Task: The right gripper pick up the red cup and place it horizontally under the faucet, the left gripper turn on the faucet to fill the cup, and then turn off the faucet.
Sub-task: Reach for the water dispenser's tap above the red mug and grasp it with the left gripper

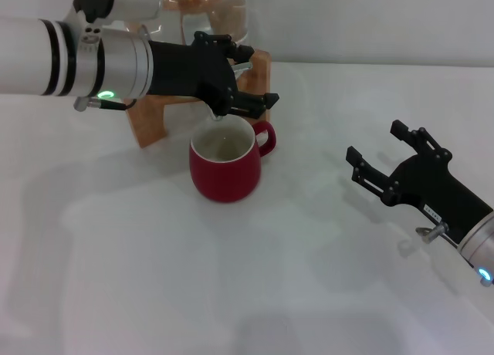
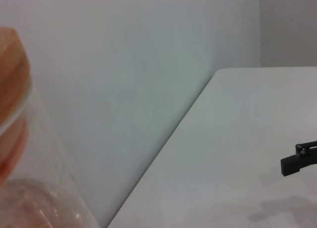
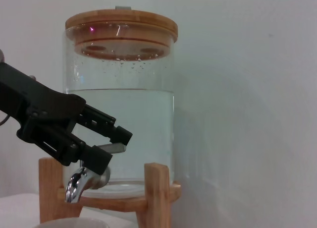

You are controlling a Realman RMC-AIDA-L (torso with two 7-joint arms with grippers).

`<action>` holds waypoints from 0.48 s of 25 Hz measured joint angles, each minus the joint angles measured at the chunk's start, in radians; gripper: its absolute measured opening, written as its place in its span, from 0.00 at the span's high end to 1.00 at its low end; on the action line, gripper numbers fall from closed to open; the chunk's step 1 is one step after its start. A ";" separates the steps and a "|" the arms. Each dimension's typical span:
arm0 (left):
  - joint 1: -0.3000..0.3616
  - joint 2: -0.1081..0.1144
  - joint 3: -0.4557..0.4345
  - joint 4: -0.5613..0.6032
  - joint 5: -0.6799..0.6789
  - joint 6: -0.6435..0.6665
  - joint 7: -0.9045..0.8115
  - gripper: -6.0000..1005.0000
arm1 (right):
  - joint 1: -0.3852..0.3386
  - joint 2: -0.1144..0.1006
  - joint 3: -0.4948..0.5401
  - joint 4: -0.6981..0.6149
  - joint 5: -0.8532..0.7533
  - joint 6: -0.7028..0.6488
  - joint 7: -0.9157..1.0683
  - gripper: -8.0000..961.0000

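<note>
Right claw [image 1: 380, 152] nearest, low over the white worktop [image 1: 231, 293] on the robot's right side. Fingers spread wide, holding nothing, well apart from the cup.

Red cup [image 1: 225, 166] further in, upright on the worktop, mouth up, cream inside showing, loop handle pointing toward the right side. It stands just in front of the wooden stand [image 1: 147, 120] and directly below the faucet spout.

Left claw [image 1: 255, 81] above and just behind the cup, arm reaching in from the left with a green light on its band. In the right wrist view its two fingers [image 3: 106, 126] sit either side of the faucet's lever handle, wide open; the chrome faucet [image 3: 81, 181] curves down below them, spout over the cup rim at the picture's lower edge.

Farthest: clear glass jar [image 3: 143, 124] on the stand, water filling most of it, bamboo lid [image 3: 121, 25] on top. Plain pale wall behind.
</note>
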 joint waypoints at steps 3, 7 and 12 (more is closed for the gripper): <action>0.000 0.000 0.001 0.000 0.000 -0.001 0.000 0.15 | 0.000 0.000 0.000 -0.001 0.000 0.000 0.000 0.09; 0.000 0.000 0.002 -0.001 -0.001 -0.005 0.001 0.15 | -0.001 0.000 0.000 -0.001 0.000 0.000 0.000 0.09; -0.001 0.000 0.001 -0.010 -0.002 -0.007 0.001 0.15 | -0.001 0.000 0.000 -0.001 0.000 0.000 0.000 0.09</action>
